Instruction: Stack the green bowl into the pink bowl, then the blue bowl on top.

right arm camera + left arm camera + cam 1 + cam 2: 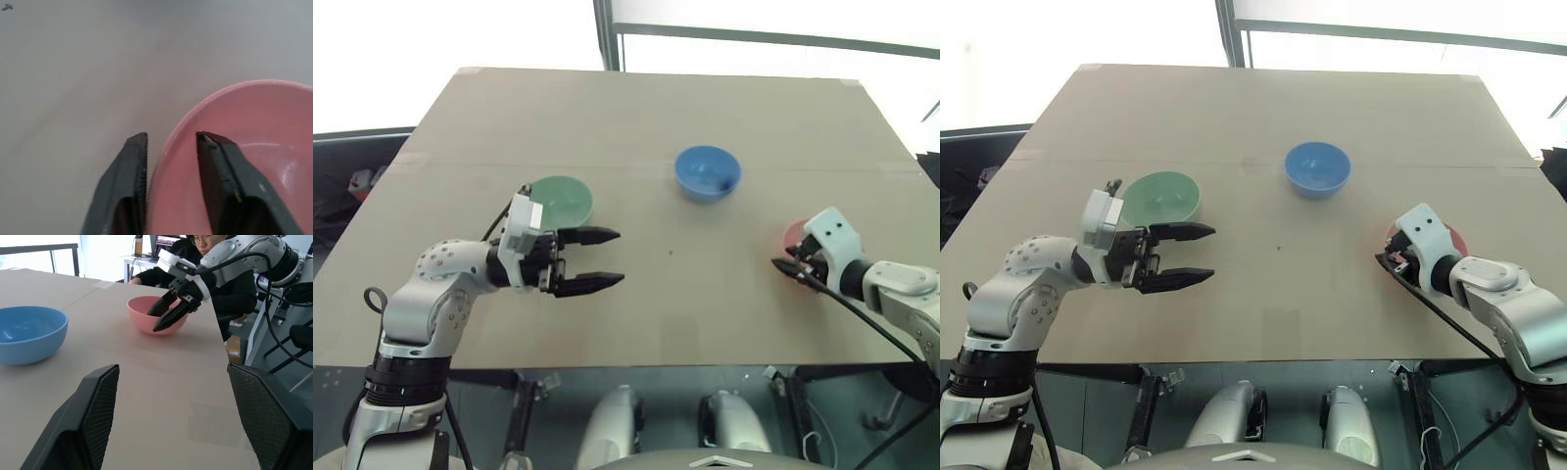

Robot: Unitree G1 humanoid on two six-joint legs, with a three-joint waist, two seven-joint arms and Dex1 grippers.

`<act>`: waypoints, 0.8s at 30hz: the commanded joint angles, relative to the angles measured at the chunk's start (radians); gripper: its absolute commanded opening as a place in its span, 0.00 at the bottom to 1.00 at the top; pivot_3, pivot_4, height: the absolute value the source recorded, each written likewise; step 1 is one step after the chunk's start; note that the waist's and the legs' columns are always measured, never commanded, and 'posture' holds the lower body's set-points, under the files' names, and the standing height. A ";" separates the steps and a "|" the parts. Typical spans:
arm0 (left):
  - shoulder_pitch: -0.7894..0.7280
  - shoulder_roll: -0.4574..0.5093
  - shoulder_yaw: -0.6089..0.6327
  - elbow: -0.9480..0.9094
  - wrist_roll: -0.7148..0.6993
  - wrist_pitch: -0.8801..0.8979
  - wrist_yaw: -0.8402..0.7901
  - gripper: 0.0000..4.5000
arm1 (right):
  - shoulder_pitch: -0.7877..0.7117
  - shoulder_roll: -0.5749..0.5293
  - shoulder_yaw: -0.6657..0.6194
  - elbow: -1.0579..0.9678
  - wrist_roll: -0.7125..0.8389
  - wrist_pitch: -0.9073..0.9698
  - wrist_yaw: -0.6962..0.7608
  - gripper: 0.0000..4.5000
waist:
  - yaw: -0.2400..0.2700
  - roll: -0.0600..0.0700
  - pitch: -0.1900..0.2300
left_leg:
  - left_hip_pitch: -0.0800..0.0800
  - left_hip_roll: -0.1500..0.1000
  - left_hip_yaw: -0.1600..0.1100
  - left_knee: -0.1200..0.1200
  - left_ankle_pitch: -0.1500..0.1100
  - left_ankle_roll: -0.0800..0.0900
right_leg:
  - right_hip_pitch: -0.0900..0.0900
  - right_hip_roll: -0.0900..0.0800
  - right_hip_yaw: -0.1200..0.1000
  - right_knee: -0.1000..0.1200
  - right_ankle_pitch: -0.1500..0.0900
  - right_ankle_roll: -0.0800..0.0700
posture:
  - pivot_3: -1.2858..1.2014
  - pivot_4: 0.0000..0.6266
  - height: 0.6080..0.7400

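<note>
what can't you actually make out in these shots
- Pink bowl, head views: mostly hidden behind the right gripper.
- Pink bowl, right wrist view: far side cut off by the frame edge; whether the fingers already pinch the rim is unclear.
- Green bowl, left eye view: near edge covered by the left gripper.
- Blue bowl, left wrist view: cut off at the frame edge.

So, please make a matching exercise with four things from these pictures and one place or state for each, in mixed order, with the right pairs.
Things:
1. green bowl
2. blue bowl
3. pink bowl
4. left gripper

Places or states:
A. its rim sits between the two fingers of the right gripper
B. open, holding nothing
C. stands alone near the middle of the table
D. on the table just behind the left gripper

Pairs: 1-D, 2-C, 3-A, 4-B
</note>
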 commanded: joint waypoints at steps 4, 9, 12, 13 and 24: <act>0.038 0.007 0.036 -0.001 0.024 -0.048 0.029 0.83 | -0.041 0.008 0.040 -0.011 -0.043 -0.035 0.013 0.02 | 0.000 0.000 0.000 | 0.000 0.000 0.000 0.000 0.000 0.000 | 0.000 0.000 0.000 0.000 0.000 0.000 | 0.52 0.24 1.00; 0.069 -0.003 0.060 0.002 0.016 -0.053 0.072 0.83 | -0.095 0.049 0.121 -0.035 -0.086 -0.148 0.044 0.02 | -0.001 0.000 0.000 | 0.000 0.000 0.000 0.000 0.000 0.000 | 0.000 0.000 0.000 0.000 0.000 0.000 | 0.52 0.24 1.00; 0.085 0.001 0.068 0.014 0.027 -0.068 0.073 0.83 | -0.125 0.095 0.192 -0.087 -0.085 -0.207 0.091 0.02 | -0.003 0.000 0.000 | 0.000 0.000 0.000 0.000 0.000 0.000 | 0.000 0.000 0.000 0.000 0.000 0.000 | 0.52 0.24 1.00; 0.086 0.003 0.068 0.021 0.033 -0.076 0.071 0.83 | -0.133 0.101 0.239 -0.097 -0.092 -0.232 0.124 0.02 | -0.003 0.000 0.000 | 0.000 0.000 0.000 0.000 0.000 0.000 | 0.000 0.000 0.000 0.000 0.000 0.000 | 0.52 0.24 1.00; 0.098 -0.017 0.104 0.008 0.092 -0.079 0.236 0.83 | -0.202 0.134 0.429 0.049 -0.219 -0.320 0.230 0.22 | -0.002 0.000 0.000 | 0.001 0.000 -0.001 0.001 0.000 0.000 | 0.000 0.000 -0.001 0.001 0.000 0.000 | 0.52 0.24 1.00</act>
